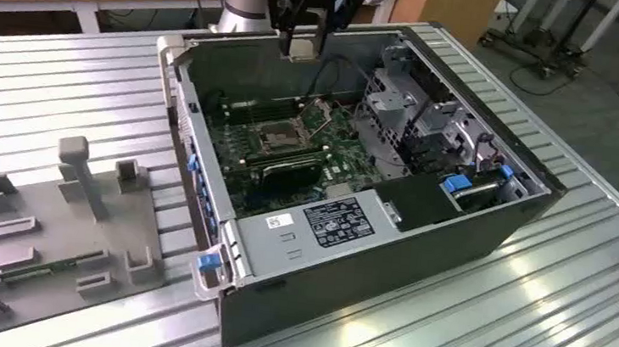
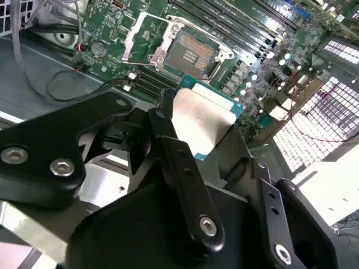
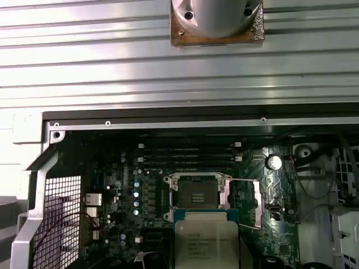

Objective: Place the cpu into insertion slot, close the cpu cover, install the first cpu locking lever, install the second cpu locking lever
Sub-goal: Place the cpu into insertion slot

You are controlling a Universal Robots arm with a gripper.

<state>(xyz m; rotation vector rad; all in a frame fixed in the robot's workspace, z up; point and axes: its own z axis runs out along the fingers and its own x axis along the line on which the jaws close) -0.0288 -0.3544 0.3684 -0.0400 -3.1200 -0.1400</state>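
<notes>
The cpu is pinched in the pincer, well clear of the open insertion slot.

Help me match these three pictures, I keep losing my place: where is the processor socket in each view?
Exterior view: the socket sits mid-motherboard, inside the open computer case.
Second wrist view: the socket lies just beyond the chip.
First wrist view: the socket borders the chip.
Shared landmark: the long memory slots run alongside the socket.
</notes>
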